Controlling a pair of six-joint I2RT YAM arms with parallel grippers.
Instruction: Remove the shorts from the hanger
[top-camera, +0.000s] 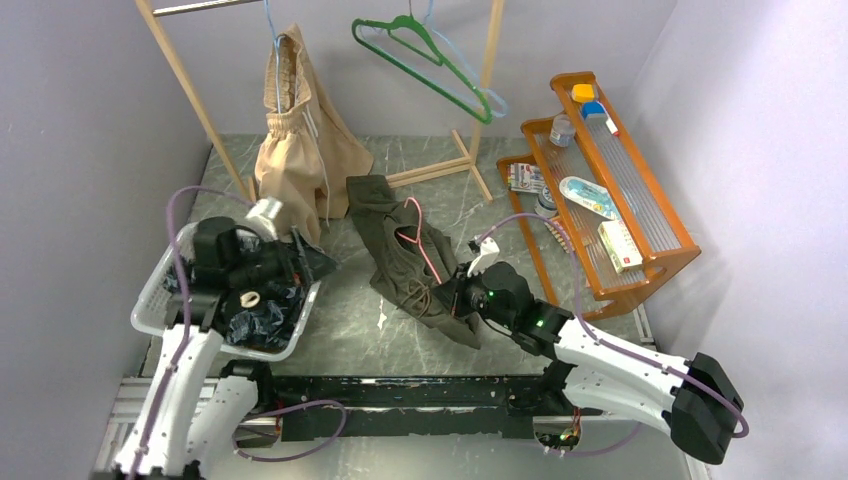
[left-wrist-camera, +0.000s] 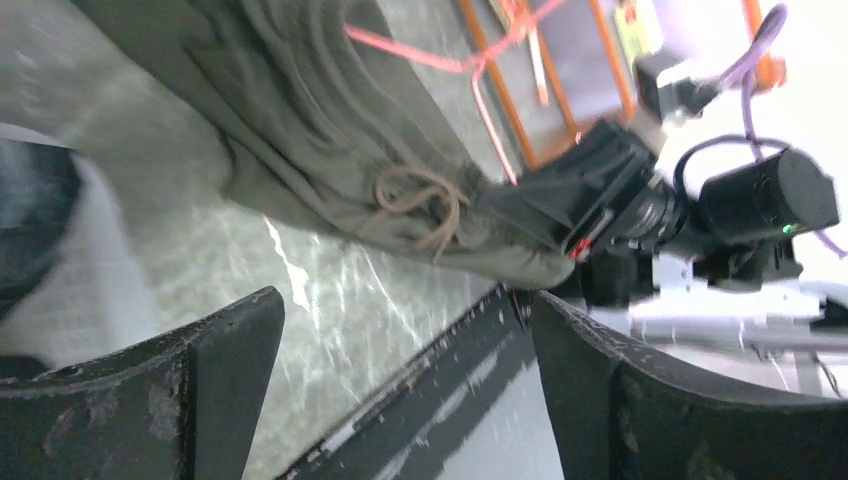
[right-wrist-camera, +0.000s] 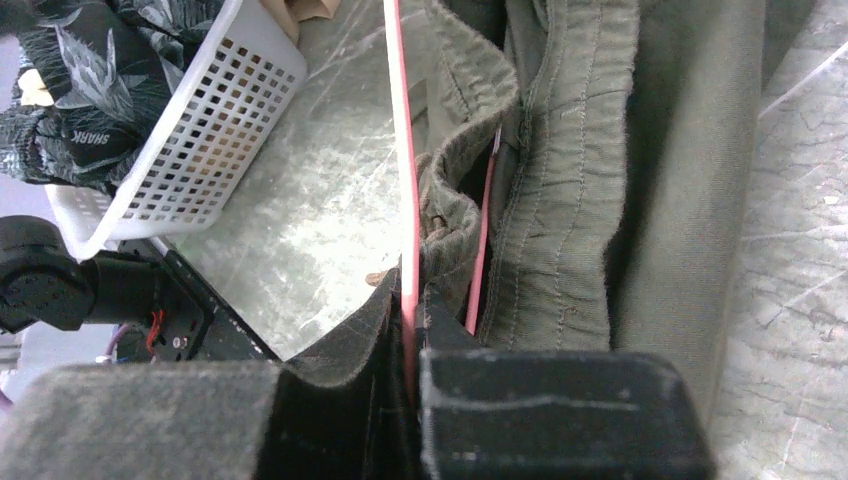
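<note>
Even, diffuse light filled the overhead view, sharp except for the motion-blurred left arm, with faint shadows on the counter (top-camera: 350, 340). The left wrist view was smeared by motion blur, its right side blown out white, with glare streaking the counter. The right wrist view was crisp on the olive shorts (right-wrist-camera: 580, 200) and pink hanger (right-wrist-camera: 405, 150), soft on the right hand (right-wrist-camera: 408, 335) close up.

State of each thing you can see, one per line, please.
olive shorts: lying on table, on pink hanger
pink hanger: clamped by right gripper
beige shorts: hanging on rack
patterned shorts: in basket
green hanger: bare, hanging on rack
left gripper: open, empty
right gripper: shut on pink hanger
</note>
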